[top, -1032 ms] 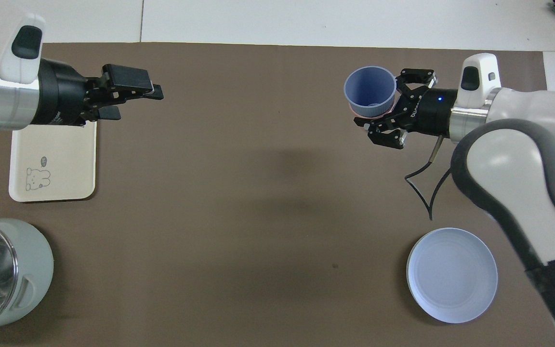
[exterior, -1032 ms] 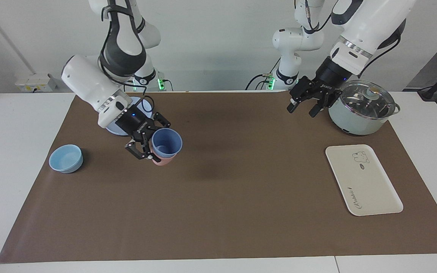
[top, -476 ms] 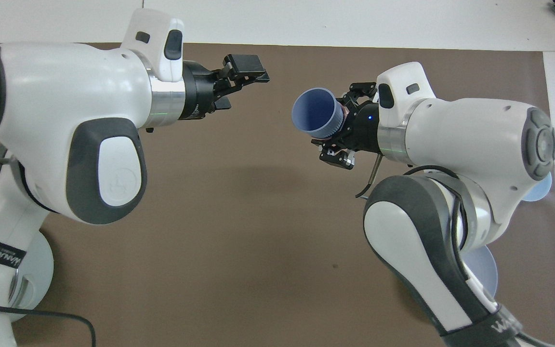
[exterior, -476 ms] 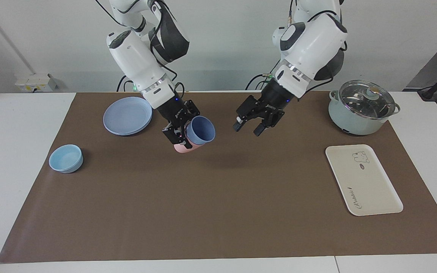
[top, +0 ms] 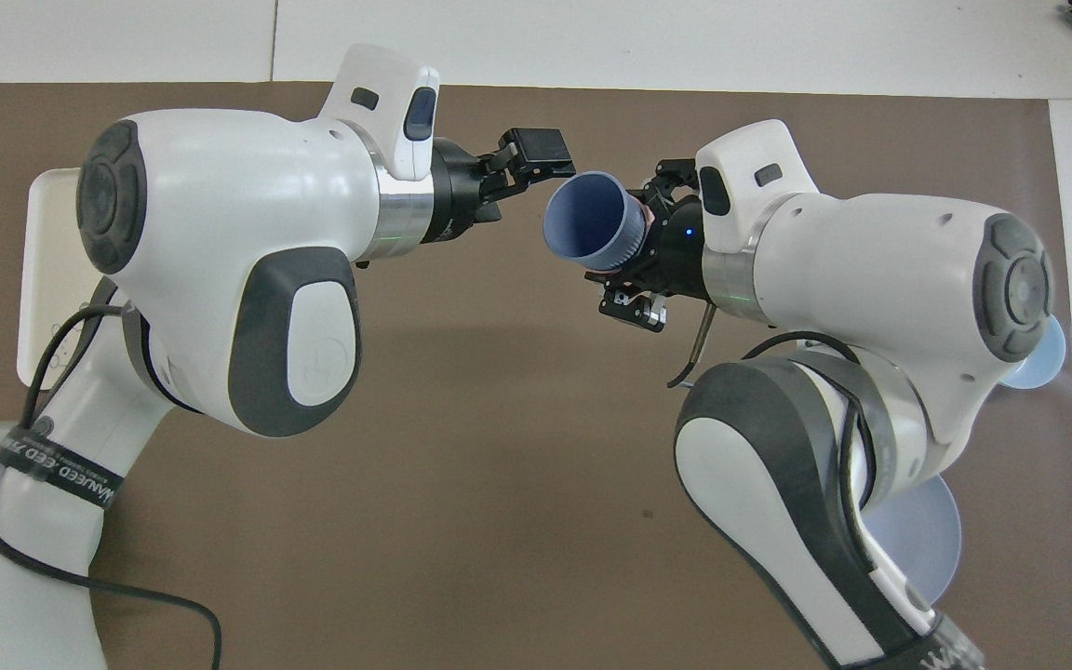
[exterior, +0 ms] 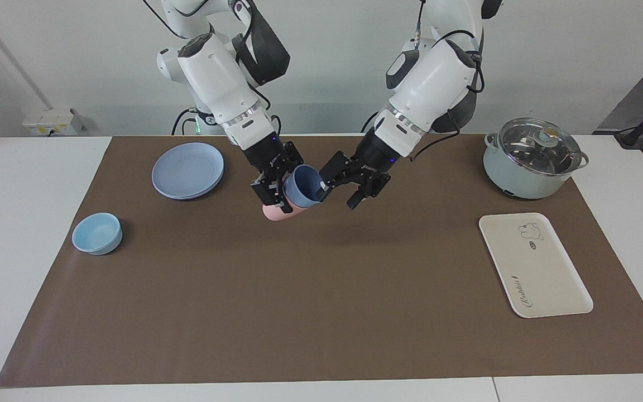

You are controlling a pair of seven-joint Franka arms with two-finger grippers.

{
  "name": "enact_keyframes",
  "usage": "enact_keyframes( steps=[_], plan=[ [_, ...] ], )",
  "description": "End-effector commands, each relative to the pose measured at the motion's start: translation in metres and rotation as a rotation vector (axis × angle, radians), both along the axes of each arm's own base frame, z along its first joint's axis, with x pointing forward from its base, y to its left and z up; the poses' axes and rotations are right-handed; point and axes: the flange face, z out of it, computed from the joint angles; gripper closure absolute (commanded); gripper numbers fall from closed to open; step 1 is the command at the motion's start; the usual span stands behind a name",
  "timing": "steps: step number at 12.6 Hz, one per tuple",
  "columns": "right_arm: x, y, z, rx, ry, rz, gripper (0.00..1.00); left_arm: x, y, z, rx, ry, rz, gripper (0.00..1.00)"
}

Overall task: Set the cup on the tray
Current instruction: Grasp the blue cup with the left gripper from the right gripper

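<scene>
A: Status on the periwinkle cup (exterior: 302,186)?

B: It's up over mid-desk, nested in a pink cup (exterior: 278,213). My right tool (exterior: 272,192) is pinching the stack. My left tool (exterior: 344,187) is spread, one finger at the blue rim.

A: Handling?

B: Light, stiff plastic, probably slick and tapered. I'd pinch the rim wall; it may stick in the pink one.

A: Counts?

B: Two cups, one bear tray (exterior: 534,264) at the left arm's end, one plate (exterior: 188,170), one bowl (exterior: 97,233), one lidded pot (exterior: 532,158).

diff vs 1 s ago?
The right gripper carried the stacked blue cup and pink cup toward mid-table, tilting them. The left gripper left the pot, open, and has reached the blue cup's rim. Tray, plate, bowl unmoved.
</scene>
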Motion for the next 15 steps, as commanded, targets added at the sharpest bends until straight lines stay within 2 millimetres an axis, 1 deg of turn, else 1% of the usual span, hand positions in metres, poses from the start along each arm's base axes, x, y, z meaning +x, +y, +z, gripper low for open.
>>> enact_keyframes(
  steps=[1, 2, 3, 4, 5, 6, 7, 8, 12, 13, 15],
  plan=[
    [0.001, 0.0, 0.005, -0.011, -0.012, -0.015, 1.0, -0.006, -0.007, -0.002, 0.023, 0.03, -0.064, 0.09],
    [0.001, 0.0, 0.005, -0.012, -0.013, -0.015, 1.0, -0.01, -0.013, -0.003, 0.027, 0.033, -0.082, 0.2],
    [0.002, 0.0, 0.004, -0.013, -0.012, -0.015, 1.0, -0.011, -0.015, -0.002, 0.028, 0.032, -0.089, 0.26],
    [0.001, 0.0, 0.005, -0.012, -0.013, -0.015, 1.0, -0.014, -0.016, -0.004, 0.036, 0.048, -0.105, 0.36],
    [0.001, 0.0, 0.005, -0.012, -0.013, -0.015, 1.0, -0.016, -0.017, -0.001, 0.04, 0.061, -0.121, 0.6],
    [0.001, 0.0, 0.005, -0.012, -0.013, -0.015, 1.0, -0.015, -0.016, 0.003, 0.04, 0.066, -0.126, 0.81],
    [0.001, 0.0, 0.005, -0.012, -0.013, -0.015, 1.0, -0.015, -0.016, 0.006, 0.039, 0.071, -0.132, 0.98],
    [0.002, -0.001, 0.004, -0.013, -0.012, -0.016, 1.0, -0.015, -0.016, 0.006, 0.042, 0.079, -0.138, 1.0],
    [0.001, -0.001, 0.003, -0.023, -0.014, -0.013, 1.0, -0.015, -0.015, 0.008, 0.036, 0.08, -0.136, 1.0],
    [0.001, -0.001, 0.003, -0.024, -0.015, -0.012, 1.0, -0.013, -0.014, 0.012, 0.032, 0.074, -0.132, 1.0],
    [0.001, -0.001, 0.002, -0.024, -0.011, -0.012, 1.0, -0.004, -0.009, 0.03, 0.02, 0.067, -0.135, 1.0]
  ],
)
